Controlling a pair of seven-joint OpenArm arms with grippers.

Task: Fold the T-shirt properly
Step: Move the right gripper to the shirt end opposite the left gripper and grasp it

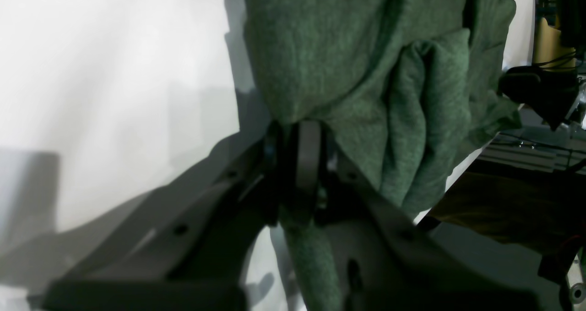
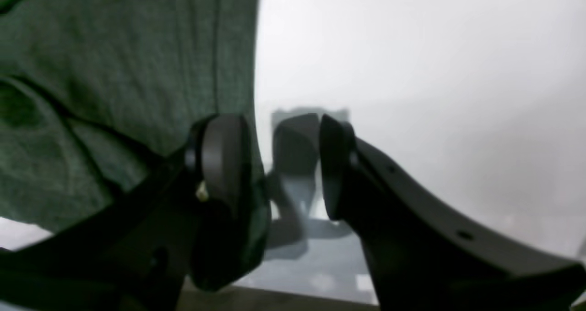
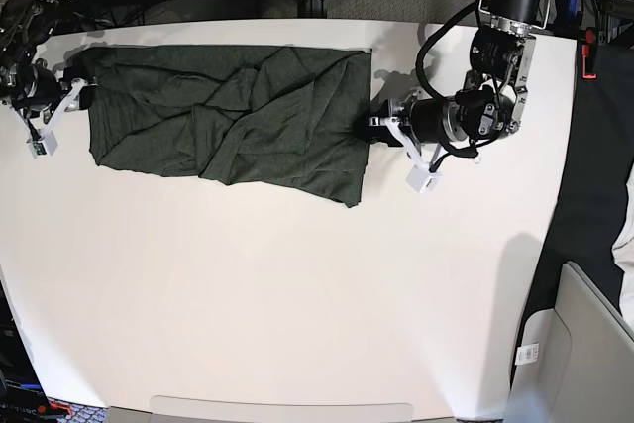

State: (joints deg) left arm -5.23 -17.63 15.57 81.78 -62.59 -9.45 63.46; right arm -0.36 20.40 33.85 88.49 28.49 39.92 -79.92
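On the far half of a white table (image 3: 297, 294), seen from above, the T-shirt (image 3: 228, 116) lies spread out as a wide, wrinkled, dark olive-green rectangle with loose folds across its middle. At the cloth's right-hand edge in this overhead view, the left gripper (image 3: 376, 129) meets the fabric. Its wrist view shows its jaws pressed nearly together on a bunched strip of the T-shirt (image 1: 357, 73), with green knit passing between them and more fabric heaped just beyond. At the opposite edge, the right gripper (image 3: 77, 96) sits just beside the shirt's side. Its wrist view shows its jaws standing apart, one fingertip (image 2: 219, 160) hovering above the shirt's edge (image 2: 114, 73) and bare table showing between them; nothing is pinched there.
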